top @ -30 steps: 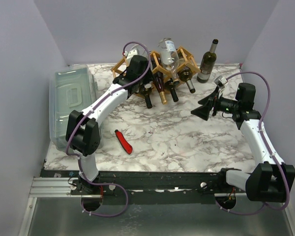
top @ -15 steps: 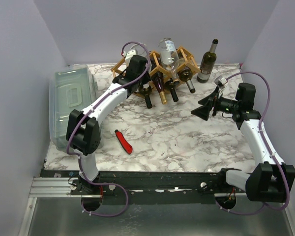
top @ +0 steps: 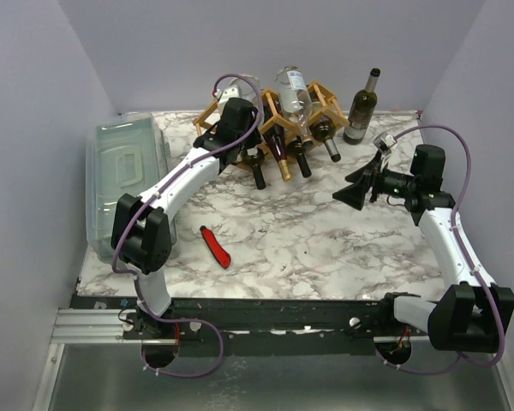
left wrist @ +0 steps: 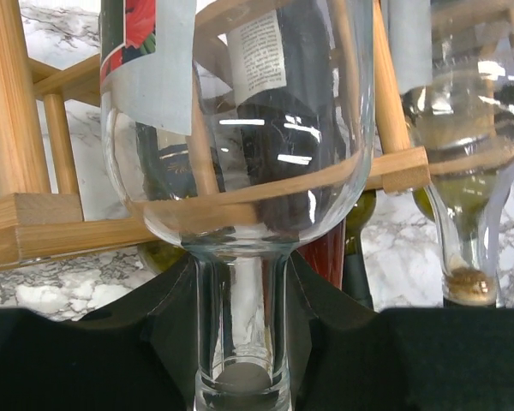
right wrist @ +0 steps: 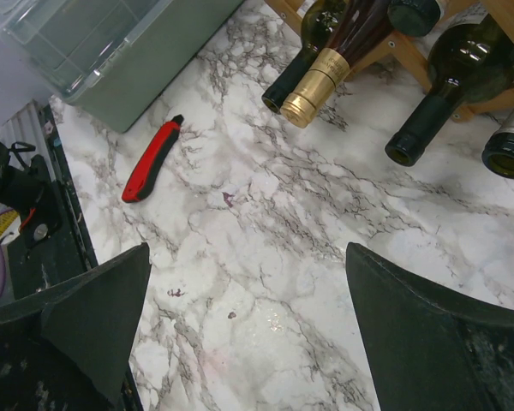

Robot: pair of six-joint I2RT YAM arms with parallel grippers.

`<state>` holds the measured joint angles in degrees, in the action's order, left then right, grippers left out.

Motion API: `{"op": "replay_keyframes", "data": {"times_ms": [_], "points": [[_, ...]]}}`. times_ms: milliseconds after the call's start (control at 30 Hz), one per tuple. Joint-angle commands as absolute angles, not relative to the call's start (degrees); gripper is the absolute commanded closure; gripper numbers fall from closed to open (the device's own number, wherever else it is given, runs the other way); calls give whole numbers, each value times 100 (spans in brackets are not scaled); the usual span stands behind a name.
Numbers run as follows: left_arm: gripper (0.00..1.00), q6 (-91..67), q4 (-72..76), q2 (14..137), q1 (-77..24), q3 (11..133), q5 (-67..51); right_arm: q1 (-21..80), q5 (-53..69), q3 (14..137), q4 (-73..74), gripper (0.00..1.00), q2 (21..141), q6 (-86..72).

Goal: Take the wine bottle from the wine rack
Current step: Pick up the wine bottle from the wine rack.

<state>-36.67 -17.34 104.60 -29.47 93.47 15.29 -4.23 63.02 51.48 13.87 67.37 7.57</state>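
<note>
The light wooden wine rack (top: 322,91) (left wrist: 34,224) stands at the back middle of the marble table and holds several bottles lying with their necks toward the front. My left gripper (top: 236,114) (left wrist: 240,287) is at the rack's left side, shut on the neck of a clear glass wine bottle (left wrist: 240,128) (top: 229,88) that still lies in the rack. In the left wrist view its black fingers (left wrist: 163,317) press both sides of the neck. My right gripper (top: 358,190) (right wrist: 248,253) hovers open over bare marble to the right of the rack and holds nothing.
Dark bottles (top: 301,163) (right wrist: 433,116) and a gold-capped one (right wrist: 317,94) stick out of the rack's front. A green bottle (top: 362,107) stands upright right of the rack. A red box cutter (top: 215,247) (right wrist: 152,159) lies front left. A clear plastic bin (top: 124,175) (right wrist: 111,51) lines the left edge.
The left arm's elbow has shifted slightly while its gripper stays at the rack. The right arm and the bottles have not moved.
</note>
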Motion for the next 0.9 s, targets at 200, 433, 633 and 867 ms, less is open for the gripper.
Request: {"op": "replay_keyframes", "data": {"times_ms": [200, 433, 633, 867], "points": [[100, -2933, -1257, 9404, -2988, 9274, 1302, -447, 6234, 5331, 1530, 1, 6627, 838], [100, -2831, -1205, 9161, -2988, 9155, 1371, -442, 6232, 5329, 1525, 1, 6614, 842], [100, -2787, -1070, 8951, -2989, 9029, 1402, -437, 6240, 5331, 1530, 1, 6626, 852], [100, -2734, -1020, 8649, -2988, 8886, 1307, -432, 6249, 5328, 1538, 1, 6635, 861]]}}
